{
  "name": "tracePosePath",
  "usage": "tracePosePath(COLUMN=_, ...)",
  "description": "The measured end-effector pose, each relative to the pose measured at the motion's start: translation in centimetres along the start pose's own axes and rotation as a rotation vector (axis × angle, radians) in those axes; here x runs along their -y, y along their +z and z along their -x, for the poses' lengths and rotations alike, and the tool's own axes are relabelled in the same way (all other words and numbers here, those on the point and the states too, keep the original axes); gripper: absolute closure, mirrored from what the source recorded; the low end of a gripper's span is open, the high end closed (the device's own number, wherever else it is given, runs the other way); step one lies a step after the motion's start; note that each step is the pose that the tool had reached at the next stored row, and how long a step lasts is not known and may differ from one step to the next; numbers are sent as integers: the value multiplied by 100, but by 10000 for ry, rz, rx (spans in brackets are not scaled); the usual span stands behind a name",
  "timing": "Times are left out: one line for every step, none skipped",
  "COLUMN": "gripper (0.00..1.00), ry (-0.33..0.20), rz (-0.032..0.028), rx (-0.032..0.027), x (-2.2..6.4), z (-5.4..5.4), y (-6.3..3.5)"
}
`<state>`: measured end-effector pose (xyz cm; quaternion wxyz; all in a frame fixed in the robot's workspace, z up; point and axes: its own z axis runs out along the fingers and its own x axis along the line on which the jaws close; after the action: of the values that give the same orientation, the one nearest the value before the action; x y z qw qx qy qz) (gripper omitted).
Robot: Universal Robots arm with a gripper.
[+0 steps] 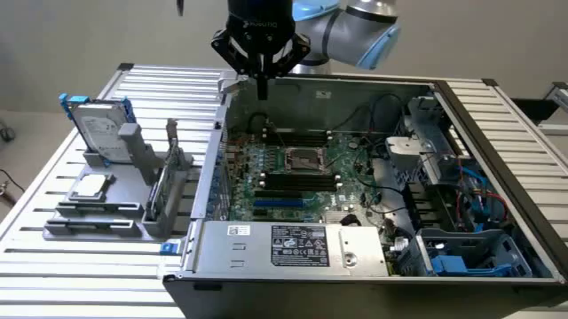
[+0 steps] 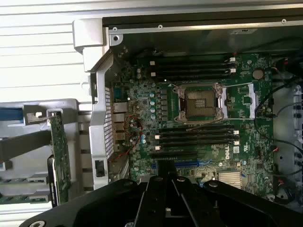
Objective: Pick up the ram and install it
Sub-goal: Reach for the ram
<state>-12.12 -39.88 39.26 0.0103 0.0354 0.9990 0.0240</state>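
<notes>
The ram [image 2: 60,153] is a thin green stick standing on edge in a grey holder [image 2: 28,142] outside the computer case; in the exterior view the ram [image 1: 159,189] appears edge-on at the left. My gripper [image 1: 262,90] hangs high above the far left corner of the open case, apart from the ram. Its black fingers [image 2: 158,189] are shut with nothing between them. Below lies the green motherboard [image 2: 142,101] with black memory slots [image 2: 189,66] on one side of the processor socket [image 2: 199,101] and more slots [image 2: 194,139] on the other side.
A silver hard drive [image 1: 100,126] stands in the holder at the exterior view's left. The case wall [image 1: 217,153] separates holder and motherboard. A power supply [image 1: 293,246] sits at the case's near end, with cables and a drive cage [image 1: 461,193] on the right.
</notes>
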Motion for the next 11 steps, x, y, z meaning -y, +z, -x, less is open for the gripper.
tracePosePath(gripper=89, ry=1, rz=0, rx=0, x=0, z=0, y=0)
tracePosePath(gripper=89, ry=0, rz=0, rx=0, x=0, z=0, y=0)
tracePosePath(gripper=89, ry=0, rz=0, rx=0, x=0, z=0, y=0)
tracePosePath(gripper=89, ry=0, rz=0, rx=0, x=0, z=0, y=0)
tracePosePath(gripper=89, ry=0, rz=0, rx=0, x=0, z=0, y=0)
tracePosePath(gripper=89, ry=0, rz=0, rx=0, x=0, z=0, y=0)
tracePosePath(gripper=89, ry=0, rz=0, rx=0, x=0, z=0, y=0)
tracePosePath(gripper=89, ry=0, rz=0, rx=0, x=0, z=0, y=0)
tracePosePath(gripper=89, ry=1, rz=0, rx=0, x=0, z=0, y=0)
tracePosePath(gripper=89, ry=0, rz=0, rx=0, x=0, z=0, y=0)
tracePosePath(gripper=89, ry=0, rz=0, rx=0, x=0, z=0, y=0)
